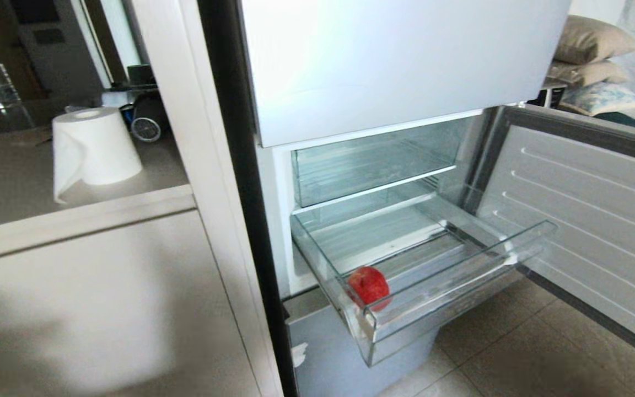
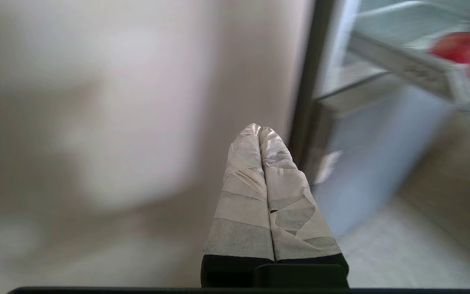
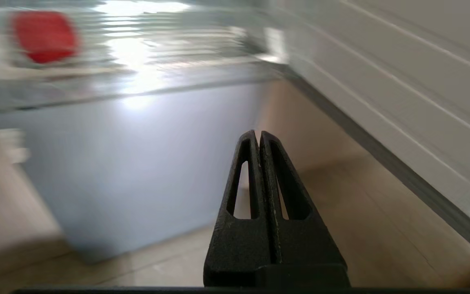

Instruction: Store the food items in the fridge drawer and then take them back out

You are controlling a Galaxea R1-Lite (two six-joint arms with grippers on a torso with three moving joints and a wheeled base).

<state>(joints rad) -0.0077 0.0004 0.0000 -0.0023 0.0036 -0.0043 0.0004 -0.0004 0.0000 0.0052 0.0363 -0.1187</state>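
**Apple waits in open fridge drawer**

The red fruit point(image 1: 369, 285) sat at the fridge drawer's point(image 1: 455, 289) front corner. My left tool point(image 2: 259, 130) and right tool point(image 3: 258, 134) hung closed, empty. Firm, smooth, likely slippery; I judged gripping its widest middle best.

1. You are looking at a pale blue-grey fridge point(image 1: 405, 60) with its upper door shut and glossy, catching bright light.
2. To your right, its lower door point(image 1: 587, 220) stands swung open, showing a white ribbed inner lining.
3. Below, the floor point(image 1: 516, 358) is laid in beige tiles with faint seams.
4. A tall cream panel point(image 1: 185, 110) with a dark edge stands just beside the fridge on your left.
5. Further left runs a beige counter point(image 1: 14, 182), with a roll of paper towel point(image 1: 94, 146) upright on it and a plastic water bottle point(image 1: 0, 85) behind.
6. At upper right, pillows point(image 1: 593, 44) lie stacked.
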